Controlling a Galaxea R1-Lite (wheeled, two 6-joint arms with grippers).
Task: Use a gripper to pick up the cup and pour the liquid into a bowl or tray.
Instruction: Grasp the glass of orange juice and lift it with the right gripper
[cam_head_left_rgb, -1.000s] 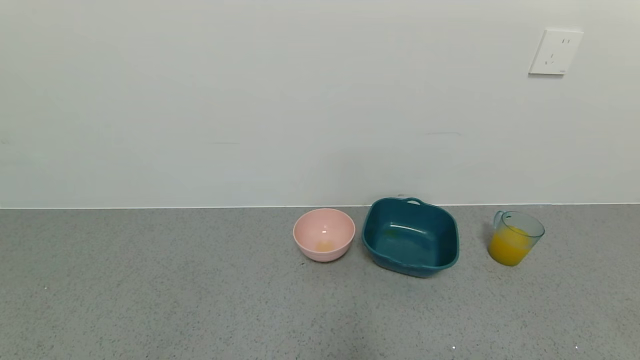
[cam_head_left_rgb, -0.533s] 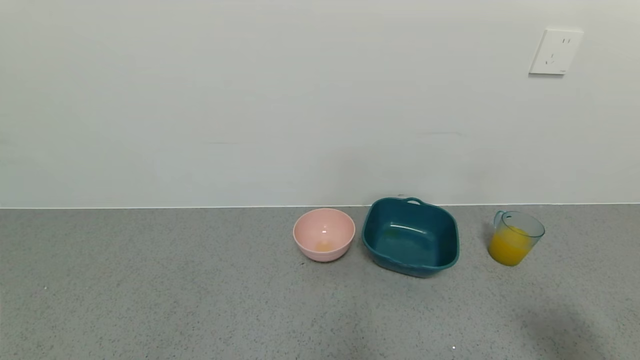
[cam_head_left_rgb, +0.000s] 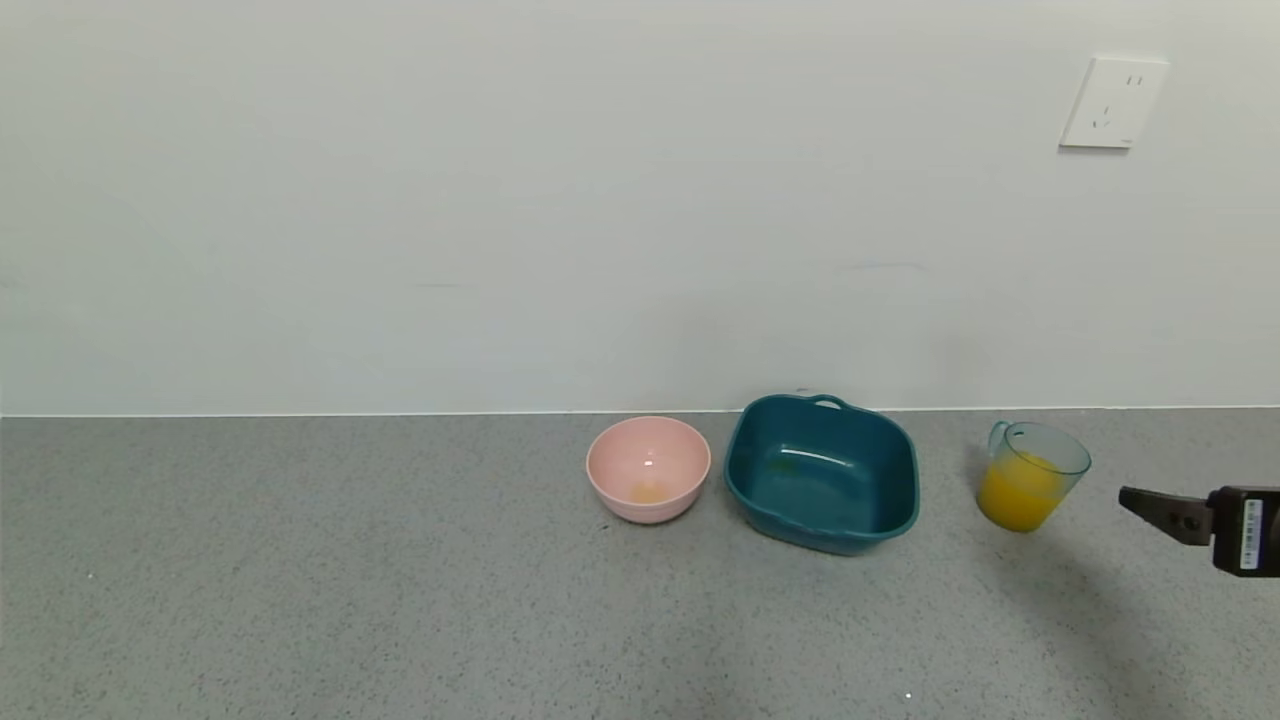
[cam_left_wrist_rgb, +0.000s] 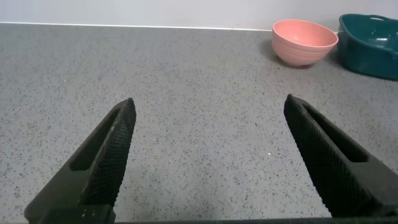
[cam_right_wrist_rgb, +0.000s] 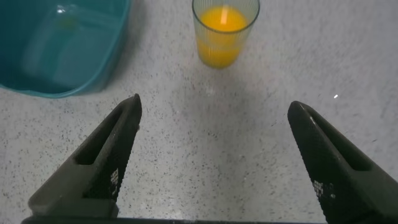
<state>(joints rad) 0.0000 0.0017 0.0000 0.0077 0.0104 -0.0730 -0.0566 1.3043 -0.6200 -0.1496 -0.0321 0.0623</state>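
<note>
Reaching in from the right, we held our right gripper (cam_head_left_rgb: 1150, 503) open near the cup (cam_head_left_rgb: 1032, 475); our left gripper (cam_left_wrist_rgb: 208, 162) was open too.

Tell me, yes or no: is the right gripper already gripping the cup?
No. The right gripper hangs open short of the cup, which stands free on the counter with the liquid in it.

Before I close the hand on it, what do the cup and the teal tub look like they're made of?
The cup looks like thin translucent plastic with fine ribs; the orange liquid shows through its wall. The teal tub looks like opaque moulded plastic, smooth and slightly glossy, with a highlight inside. The right hand is open.
</note>
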